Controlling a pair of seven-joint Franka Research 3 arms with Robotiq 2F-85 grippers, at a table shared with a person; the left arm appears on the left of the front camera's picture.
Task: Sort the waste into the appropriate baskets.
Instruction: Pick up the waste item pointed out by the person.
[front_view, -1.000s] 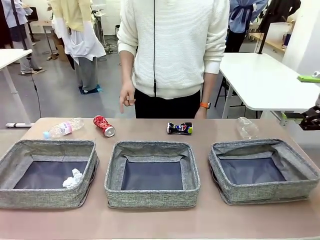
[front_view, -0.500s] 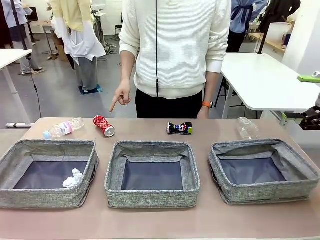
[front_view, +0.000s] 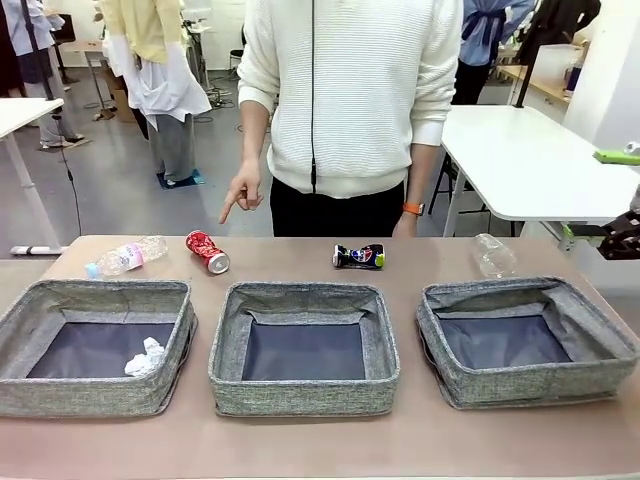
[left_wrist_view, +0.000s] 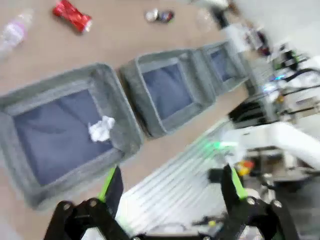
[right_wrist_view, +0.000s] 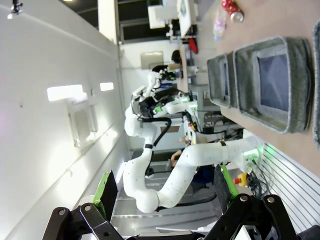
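Done: paper ball (front_view: 146, 357) in left basket (front_view: 100, 288).
Next: red can (front_view: 208, 251) probably, 11 o'clock of middle basket (front_view: 300, 291), person's hand (front_view: 240, 192) points there.
Grippers: left gripper (left_wrist_view: 172, 184), right gripper (right_wrist_view: 165, 186) wide open, empty.

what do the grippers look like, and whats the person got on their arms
The left gripper and right gripper look alike: black linkage bodies with round bolts, and bright green pads on the fingers. The person wears a white ribbed knit top with long sleeves, a dark zip down the front and an orange band at one wrist.
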